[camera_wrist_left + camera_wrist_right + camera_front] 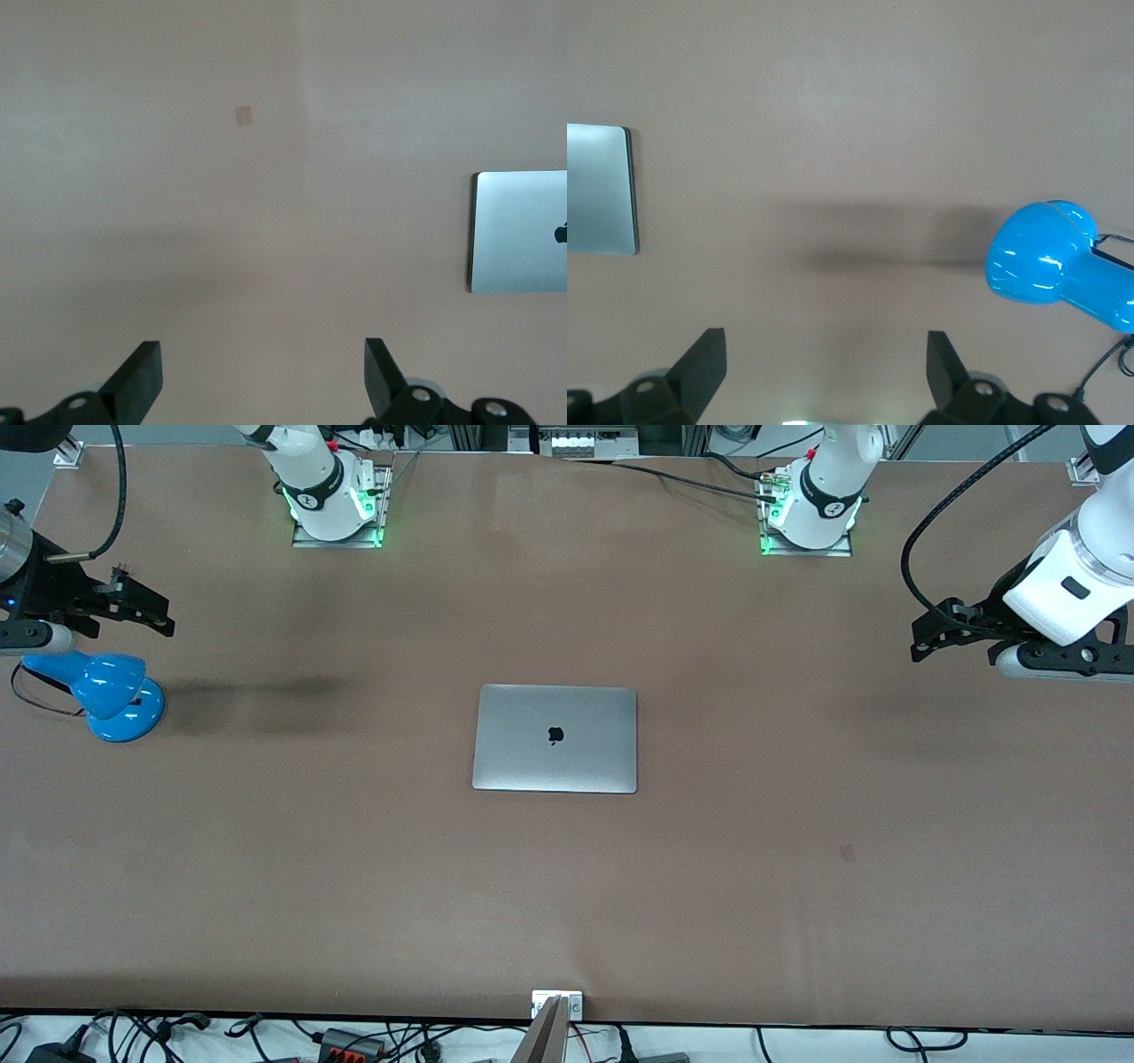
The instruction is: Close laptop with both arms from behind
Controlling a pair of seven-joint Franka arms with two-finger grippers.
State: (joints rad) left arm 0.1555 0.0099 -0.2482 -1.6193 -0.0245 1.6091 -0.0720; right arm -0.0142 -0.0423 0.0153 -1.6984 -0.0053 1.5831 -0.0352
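Two pincers are mine, and both hang with their fingers spread wide and nothing between them. My left gripper (926, 642) is up over the table (797, 868) at the left arm's end; my right gripper (146, 607) is up over the right arm's end, just above a blue desk lamp (115, 695) that stands there on its round base.

The laptop (555, 739) lies flat in the middle of the table, well apart from both pincers, its silver lid down with the dark apple logo (555, 735) facing up. From my left wrist I see only one edge of it (523, 232), and from my right wrist the opposite edge (600, 189); no screen or keys show in any view. So I judge the closing already done, with both arms drawn off to the sides.

If any step is left, it is only to wait clear. To do that well I would hold both arms high and apart, keep the fingers off the lid, and mind the lamp (1050, 266) and its cord under my right pincer.
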